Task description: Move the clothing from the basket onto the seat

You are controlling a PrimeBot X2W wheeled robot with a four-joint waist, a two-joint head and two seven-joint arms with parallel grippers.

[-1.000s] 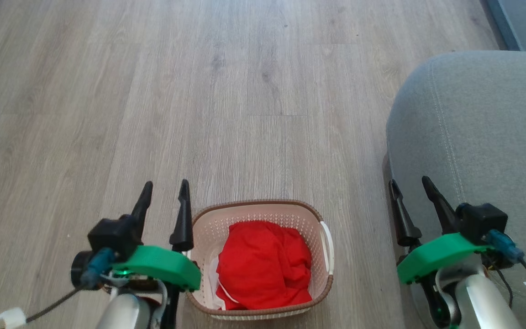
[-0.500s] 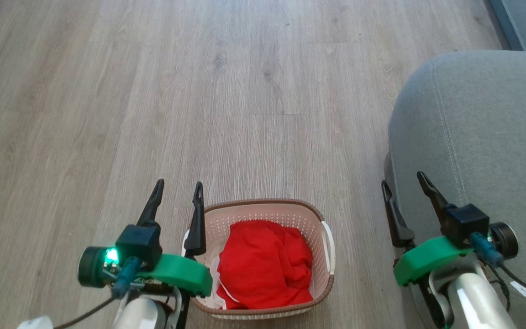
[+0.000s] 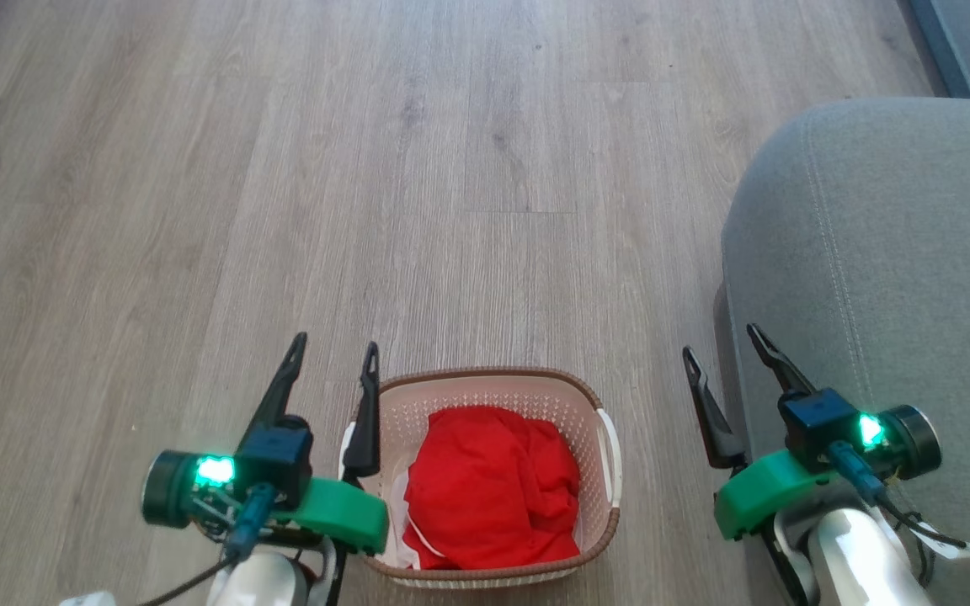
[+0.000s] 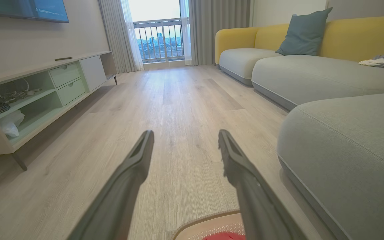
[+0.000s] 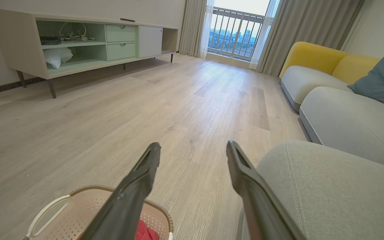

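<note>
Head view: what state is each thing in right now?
basket: upright on the floor, loaded.
clothing: bunched up, inside the basket.
seat: none of the clothing on it.
left pincer: open, empty.
right pincer: open, empty.

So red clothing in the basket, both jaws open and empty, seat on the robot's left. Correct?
Not quite. The seat is on the robot's right, as the head view shows. The rest holds: red clothing in the basket, both jaws open and empty.
</note>
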